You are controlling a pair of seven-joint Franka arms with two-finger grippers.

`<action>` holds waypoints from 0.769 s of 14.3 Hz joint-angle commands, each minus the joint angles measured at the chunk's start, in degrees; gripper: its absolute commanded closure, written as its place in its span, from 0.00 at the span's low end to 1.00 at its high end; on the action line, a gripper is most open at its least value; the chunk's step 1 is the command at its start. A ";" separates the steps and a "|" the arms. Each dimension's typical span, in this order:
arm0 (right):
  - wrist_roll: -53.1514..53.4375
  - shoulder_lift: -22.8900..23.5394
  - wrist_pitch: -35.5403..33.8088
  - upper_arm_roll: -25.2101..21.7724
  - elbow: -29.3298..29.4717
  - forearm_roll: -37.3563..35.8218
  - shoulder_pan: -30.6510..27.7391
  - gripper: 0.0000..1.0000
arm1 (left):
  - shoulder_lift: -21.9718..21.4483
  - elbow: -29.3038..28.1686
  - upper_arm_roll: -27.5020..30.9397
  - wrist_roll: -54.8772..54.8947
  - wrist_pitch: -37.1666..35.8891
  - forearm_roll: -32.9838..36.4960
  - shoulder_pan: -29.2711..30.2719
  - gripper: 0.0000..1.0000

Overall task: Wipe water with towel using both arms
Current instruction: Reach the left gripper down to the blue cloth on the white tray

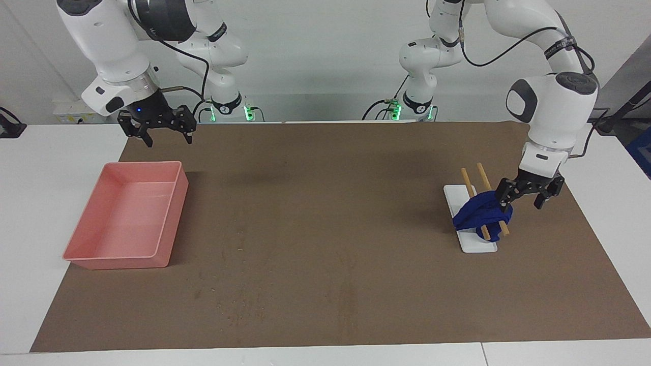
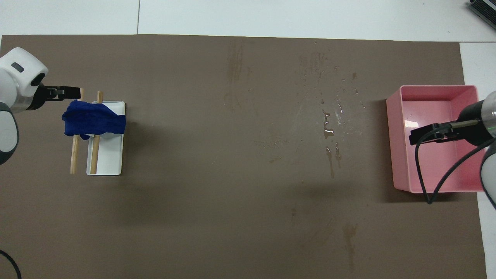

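Towel hangs over two wooden sticks at the left arm's end of the tabletop; left pincer, spread, is beside it. Right pincer waits spread above the pink tray.

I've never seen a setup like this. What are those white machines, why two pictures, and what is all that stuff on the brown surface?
Those are two robot arms, each ending in a black two-finger gripper. One picture looks at them from across the table; the other looks down from above their own end, so the sides swap.

A brown mat covers the table. At the right arm's end sits an empty pink tray. At the left arm's end a blue towel is draped over two wooden sticks on a white tray. Between the pink tray and the towel, water lies in drops and streaks on the mat.

The left gripper is open right at the towel, not yet clamped. The right gripper waits open, holding nothing, in the air by the pink tray.
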 commanded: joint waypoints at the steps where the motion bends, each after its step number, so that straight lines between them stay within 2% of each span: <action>1: -1.10 -0.73 -0.22 0.08 -0.55 -1.06 -0.15 0.00 | -1.25 -5.10 -0.49 -7.12 3.53 1.73 0.03 0.00; 2: -1.10 -0.73 -0.14 0.08 -0.55 -1.06 -0.15 0.00 | -1.60 -6.25 -0.58 -8.28 3.72 1.73 -0.15 0.00; 3: -1.10 -0.73 -0.22 0.08 -0.55 -1.06 -0.15 0.00 | -1.69 -6.52 -0.66 -8.38 3.63 1.64 -0.15 0.06; 6: -1.10 -0.73 -0.05 0.08 -0.55 -1.06 -0.15 0.00 | -1.78 -6.26 -0.75 -9.26 2.15 1.20 -0.24 0.30; 7: -1.19 -0.73 -0.13 0.08 -0.55 -1.06 -0.24 0.00 | -1.70 -5.73 -0.75 -10.39 0.75 1.11 -0.85 0.44; 9: -1.19 -0.82 -0.14 0.08 -0.64 -1.06 -0.24 0.00 | -1.78 -5.56 -0.75 -12.77 -0.67 1.11 -1.47 0.87; 10: -1.19 -0.73 -0.14 0.08 -0.64 -1.06 -0.24 0.00 | -1.61 -4.77 -0.75 -12.78 -1.28 1.11 -1.55 1.00; 11: -1.19 -0.73 -0.22 0.08 -0.64 -1.06 -0.24 0.00 | -1.26 -3.02 -0.75 -12.69 -2.68 1.11 -1.56 1.00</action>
